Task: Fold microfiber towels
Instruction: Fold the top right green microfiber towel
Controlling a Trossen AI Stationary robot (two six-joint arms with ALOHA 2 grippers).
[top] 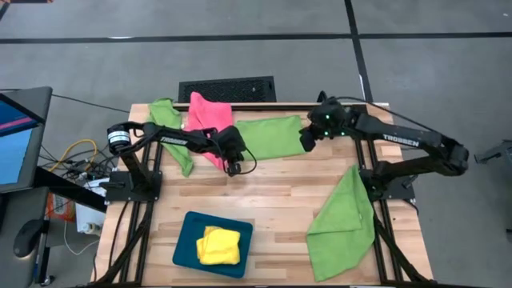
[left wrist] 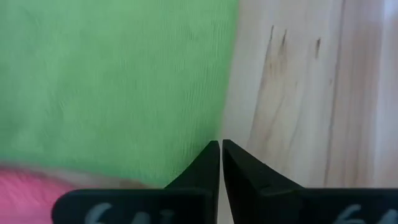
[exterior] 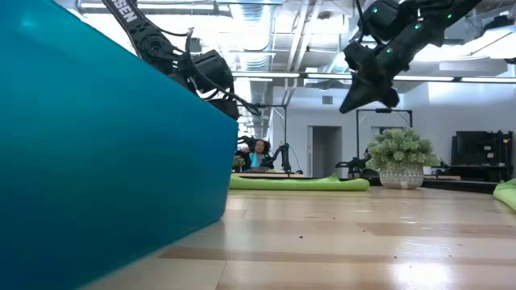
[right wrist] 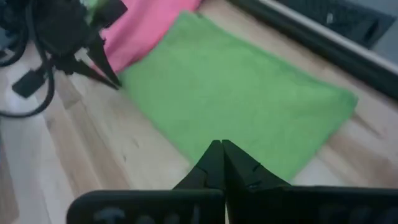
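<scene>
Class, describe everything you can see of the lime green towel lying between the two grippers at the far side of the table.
The lime green towel is a soft, fuzzy-looking cloth lying flat in a long rectangle on the wooden table, apparently folded once. One end meets the pink towel. The left gripper, shut, hovers by its near corner at that end; the right gripper, also shut, hangs above its other end. Neither holds it.
</scene>
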